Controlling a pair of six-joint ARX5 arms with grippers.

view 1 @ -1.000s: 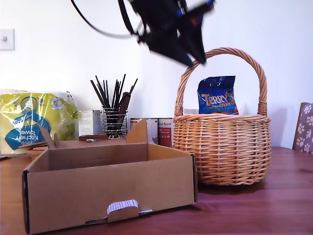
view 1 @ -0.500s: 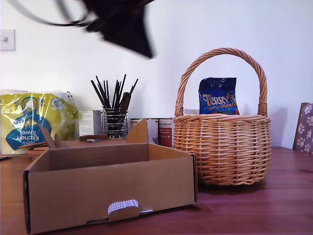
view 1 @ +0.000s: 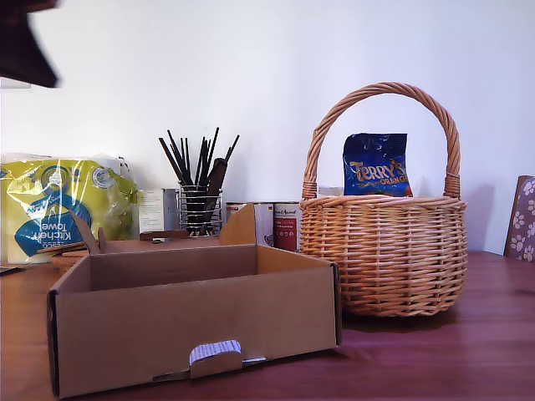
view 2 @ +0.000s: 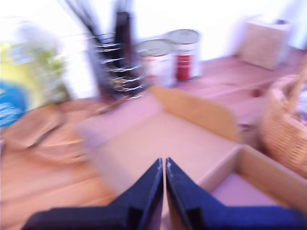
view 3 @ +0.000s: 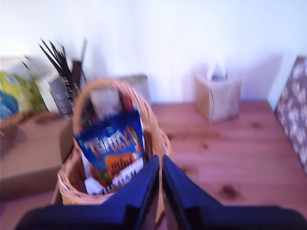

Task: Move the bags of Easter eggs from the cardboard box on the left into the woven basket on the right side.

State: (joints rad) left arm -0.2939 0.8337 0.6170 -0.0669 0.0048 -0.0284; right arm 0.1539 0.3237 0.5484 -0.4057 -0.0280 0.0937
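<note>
Matt brown corrugated cardboard makes up the cardboard box (view 1: 196, 322). The woven basket (view 1: 383, 251) is rough tan wicker. The blue bag (view 1: 377, 164) in it looks glossy plastic. The counter (view 1: 435, 359) is smooth reddish wood. My first end effector (view 2: 164, 165) shows dark, smooth plastic fingers.

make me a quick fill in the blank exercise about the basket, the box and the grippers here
1. The blue Terry's bag stands inside the woven ____.
2. In the exterior view, the cardboard box sits to the ____ of the basket.
3. My first gripper hangs over the box with its jaws ____.
4. My second gripper is above the basket, holding ____.

Missing words: basket; left; shut; nothing
</note>
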